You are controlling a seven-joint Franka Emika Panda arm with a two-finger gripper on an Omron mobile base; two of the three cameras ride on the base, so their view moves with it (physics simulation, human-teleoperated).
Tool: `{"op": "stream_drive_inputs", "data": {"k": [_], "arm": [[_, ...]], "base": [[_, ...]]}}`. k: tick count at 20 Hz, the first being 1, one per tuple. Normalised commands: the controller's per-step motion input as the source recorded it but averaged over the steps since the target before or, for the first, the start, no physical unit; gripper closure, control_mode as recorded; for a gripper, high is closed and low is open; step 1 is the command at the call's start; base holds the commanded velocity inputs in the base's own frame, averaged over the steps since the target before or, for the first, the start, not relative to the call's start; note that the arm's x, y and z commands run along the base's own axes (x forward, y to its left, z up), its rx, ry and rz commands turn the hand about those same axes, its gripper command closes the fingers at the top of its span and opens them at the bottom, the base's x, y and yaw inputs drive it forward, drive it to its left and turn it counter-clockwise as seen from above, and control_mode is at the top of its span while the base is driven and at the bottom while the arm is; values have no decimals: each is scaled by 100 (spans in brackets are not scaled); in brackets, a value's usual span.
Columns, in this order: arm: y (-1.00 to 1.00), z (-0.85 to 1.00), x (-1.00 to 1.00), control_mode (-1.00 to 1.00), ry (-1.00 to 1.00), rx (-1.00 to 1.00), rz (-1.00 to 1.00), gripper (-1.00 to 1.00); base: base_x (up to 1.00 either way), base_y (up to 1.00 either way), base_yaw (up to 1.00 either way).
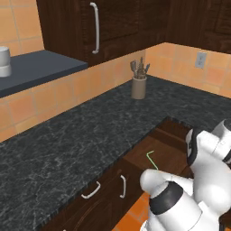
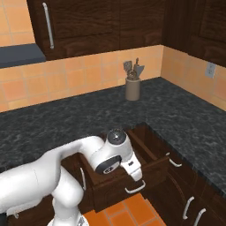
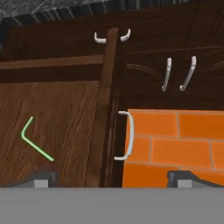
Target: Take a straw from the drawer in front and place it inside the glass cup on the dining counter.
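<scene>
The drawer (image 3: 57, 131) stands pulled out from under the black counter (image 1: 67, 140), and the straw (image 3: 35, 140), bent near one end, lies loose on its wooden floor, away from the front wall with the silver handle (image 3: 127, 135). The gripper (image 3: 111, 178) hangs above the drawer's front edge, fingers spread wide apart, holding nothing. A utensil pot (image 1: 139, 85) sits by the counter's back wall.

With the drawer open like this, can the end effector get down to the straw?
Probably yes: the drawer is pulled open, the straw lies bare on its floor, and nothing covers it below the end effector.
</scene>
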Motion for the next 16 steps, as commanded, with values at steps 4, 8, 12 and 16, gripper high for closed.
{"op": "stream_drive_inputs", "data": {"k": [4, 8, 12, 16], "arm": [[27, 99, 20, -100, 9, 0, 13, -100], [40, 32, 48, -100, 9, 0, 22, -100], [14, -8, 59, -100, 0, 0, 27, -100], [14, -33, 56, -100, -1, 0, 21, -100]], "base": [[0, 0, 0], [0, 0, 0], [0, 0, 0], [0, 0, 0]]}}
